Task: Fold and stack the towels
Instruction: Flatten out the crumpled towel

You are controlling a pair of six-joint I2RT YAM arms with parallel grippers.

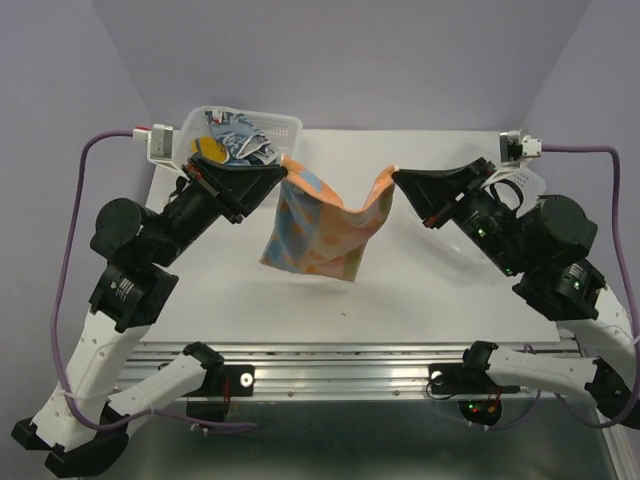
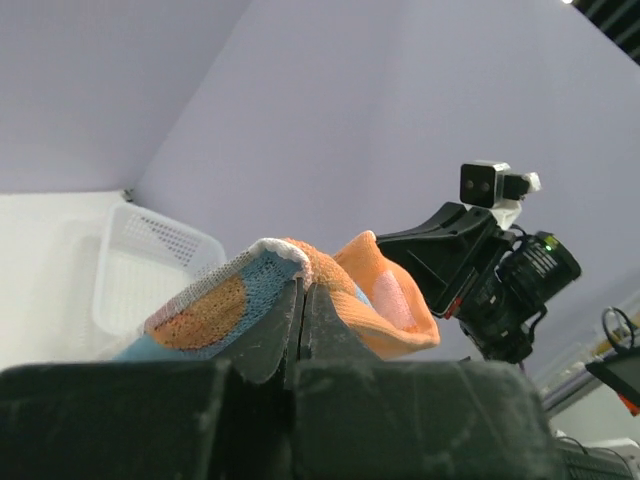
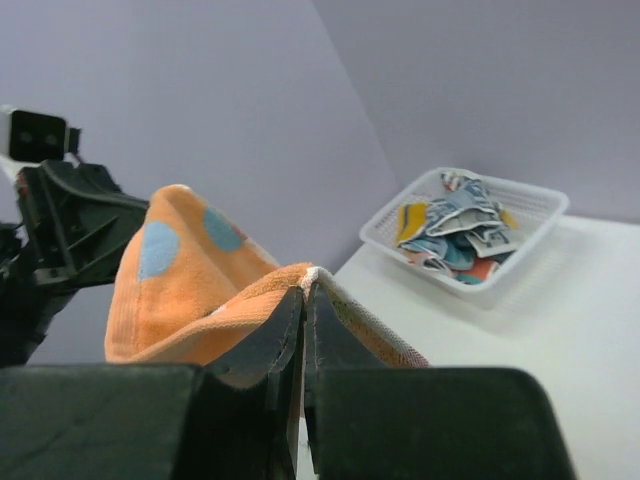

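Observation:
An orange dotted towel (image 1: pixel 322 228) hangs in the air between both arms, sagging toward the white table (image 1: pixel 450 290). My left gripper (image 1: pixel 284 172) is shut on its left top corner, and the orange dotted towel (image 2: pixel 385 300) hangs from the tips of the left gripper (image 2: pixel 303 288). My right gripper (image 1: pixel 395 177) is shut on the right top corner; the orange dotted towel (image 3: pixel 190 270) falls to the left of the right gripper (image 3: pixel 305 292). More towels (image 1: pixel 235 145) lie crumpled in a white basket (image 1: pixel 285 126) at the back left, the same towels (image 3: pixel 460 232) showing in the right wrist view.
A second white basket (image 1: pixel 530 180) stands at the back right, partly behind the right arm; this basket (image 2: pixel 150 265) looks empty in the left wrist view. Lilac walls close in the back and sides. A metal rail (image 1: pixel 350 365) runs along the near edge.

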